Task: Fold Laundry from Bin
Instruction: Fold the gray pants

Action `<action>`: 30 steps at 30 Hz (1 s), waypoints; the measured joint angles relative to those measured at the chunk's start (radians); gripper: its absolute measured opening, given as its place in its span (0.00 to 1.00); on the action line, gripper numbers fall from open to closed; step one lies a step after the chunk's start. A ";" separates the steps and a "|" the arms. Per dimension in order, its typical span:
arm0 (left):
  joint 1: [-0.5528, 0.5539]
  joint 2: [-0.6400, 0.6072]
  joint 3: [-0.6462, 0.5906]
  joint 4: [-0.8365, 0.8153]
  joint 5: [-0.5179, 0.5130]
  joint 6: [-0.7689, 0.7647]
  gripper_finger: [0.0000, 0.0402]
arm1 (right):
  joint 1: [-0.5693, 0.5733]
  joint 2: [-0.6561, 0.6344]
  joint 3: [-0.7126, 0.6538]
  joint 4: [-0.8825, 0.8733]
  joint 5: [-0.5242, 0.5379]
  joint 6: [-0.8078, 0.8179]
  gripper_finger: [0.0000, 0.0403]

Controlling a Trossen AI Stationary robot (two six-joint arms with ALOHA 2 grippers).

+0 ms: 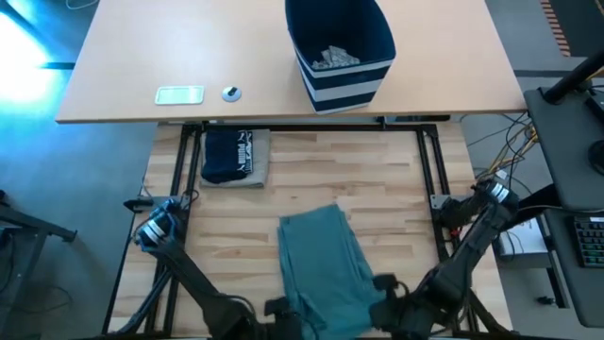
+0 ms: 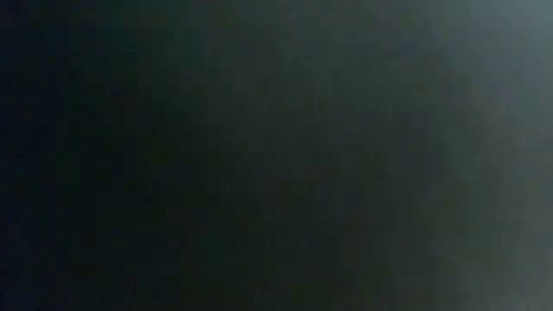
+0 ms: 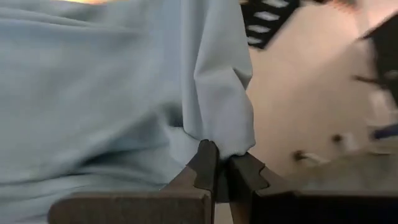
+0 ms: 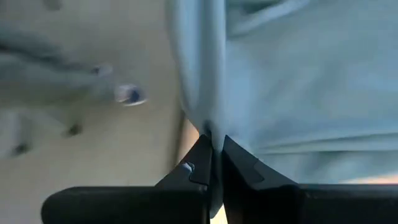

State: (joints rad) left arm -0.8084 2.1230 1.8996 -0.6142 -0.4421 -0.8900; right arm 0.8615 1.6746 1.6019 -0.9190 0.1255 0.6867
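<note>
Teal-green garment (image 1: 323, 266) lies folded lengthwise on the wooden table (image 1: 396, 189), its near end at the table's front edge between the two grippers. Left gripper (image 3: 219, 167) is clamped tight on a pinched cloth edge at the garment's near-left corner; right gripper (image 4: 212, 154) is likewise closed on a fold at the near-right corner, cloth hanging past both. Navy garment with white lettering (image 1: 234, 156) sits folded far-left on the table, well apart. Bin (image 1: 340, 52) stands on the desk beyond, small grey pieces (image 1: 332, 59) inside. Low view is dark, nothing readable.
</note>
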 joint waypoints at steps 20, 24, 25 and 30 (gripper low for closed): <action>0.409 -0.316 -0.290 -0.477 -0.060 0.207 0.00 | -0.578 -0.015 -0.007 -0.296 0.129 -0.506 0.02; 0.532 -0.391 -0.491 -0.230 0.060 0.310 0.00 | -0.695 -0.014 -0.062 -0.282 0.086 -0.594 0.02; 0.556 -0.403 -0.536 -0.172 0.101 0.328 0.00 | -0.719 -0.014 -0.083 -0.266 0.063 -0.616 0.02; 0.622 -0.424 -0.674 -0.100 0.135 0.329 0.00 | -0.809 -0.011 -0.193 -0.150 0.004 -0.694 0.02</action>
State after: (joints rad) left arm -0.1866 1.6990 1.2260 -0.7143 -0.3075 -0.5606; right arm 0.0523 1.6634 1.4085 -1.0690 0.1295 -0.0071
